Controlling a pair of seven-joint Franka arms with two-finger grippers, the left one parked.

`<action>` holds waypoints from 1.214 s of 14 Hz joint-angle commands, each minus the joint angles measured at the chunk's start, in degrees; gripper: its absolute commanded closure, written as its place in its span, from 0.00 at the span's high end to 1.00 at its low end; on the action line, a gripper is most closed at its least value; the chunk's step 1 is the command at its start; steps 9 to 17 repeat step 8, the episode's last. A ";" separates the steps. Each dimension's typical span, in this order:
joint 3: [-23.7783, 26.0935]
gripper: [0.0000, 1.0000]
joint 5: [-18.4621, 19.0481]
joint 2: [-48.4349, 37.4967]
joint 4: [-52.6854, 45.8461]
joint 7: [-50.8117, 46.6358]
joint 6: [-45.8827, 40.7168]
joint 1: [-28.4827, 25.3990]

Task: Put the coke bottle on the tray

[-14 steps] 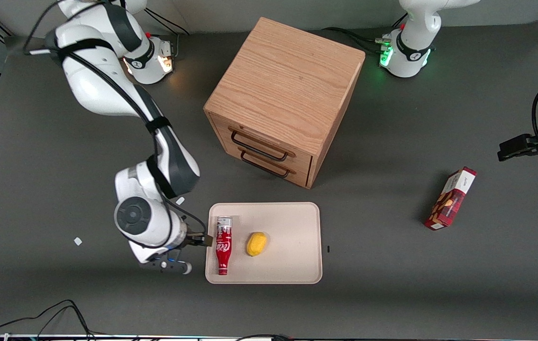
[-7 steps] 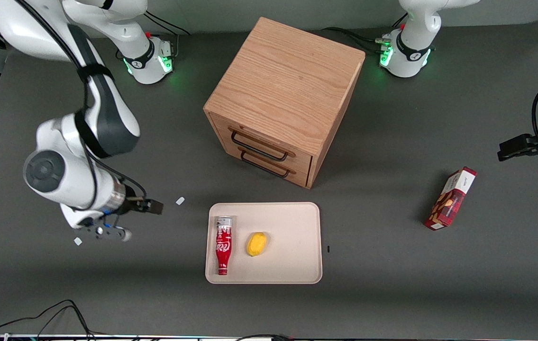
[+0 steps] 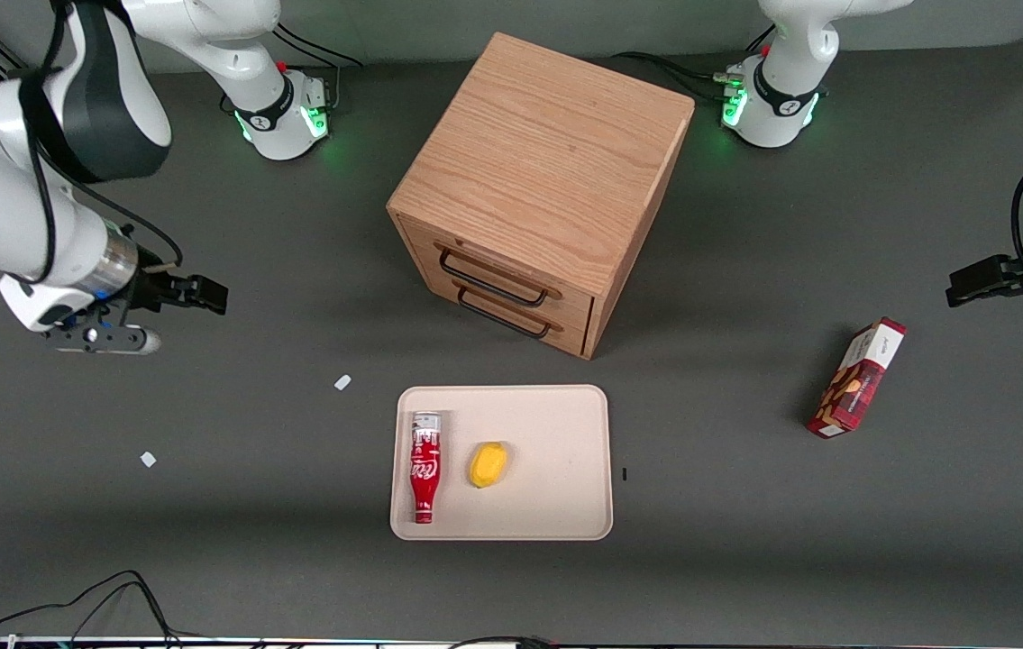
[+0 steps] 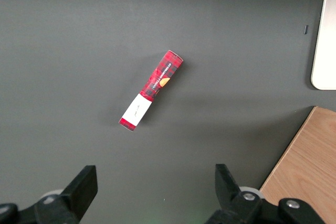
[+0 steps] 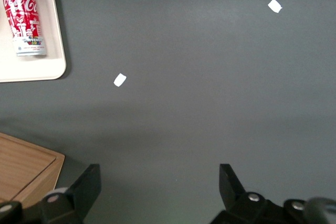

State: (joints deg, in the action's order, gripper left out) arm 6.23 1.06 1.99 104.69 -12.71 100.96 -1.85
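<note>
Red coke bottle (image 3: 424, 467) lying flat on the beige tray (image 3: 556, 505), along the tray edge nearest the gripper (image 3: 205, 295), silver-grey base end toward the wooden cabinet (image 3: 540, 185), neck toward the front camera. Yellow lemon-like fruit (image 3: 487, 464) beside it on the tray, farther from the gripper. Gripper up above bare grey table (image 3: 205, 559), well apart from tray and bottle, toward the working arm's end; fingers (image 5: 84, 190) spread wide, grasping nothing. Two small white scraps (image 3: 342, 382) on the table between gripper and tray. Red snack box (image 3: 856, 378) far off toward the parked arm's end.
</note>
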 commanded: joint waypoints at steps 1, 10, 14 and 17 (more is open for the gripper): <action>-7.07 1.00 -2.55 -4.26 2.01 1.37 -1.98 -6.30; -11.15 1.00 -4.23 -6.30 0.60 1.37 -5.07 -9.05; -11.15 1.00 -4.23 -6.30 0.60 1.37 -5.07 -9.05; -11.15 1.00 -4.23 -6.30 0.60 1.37 -5.07 -9.05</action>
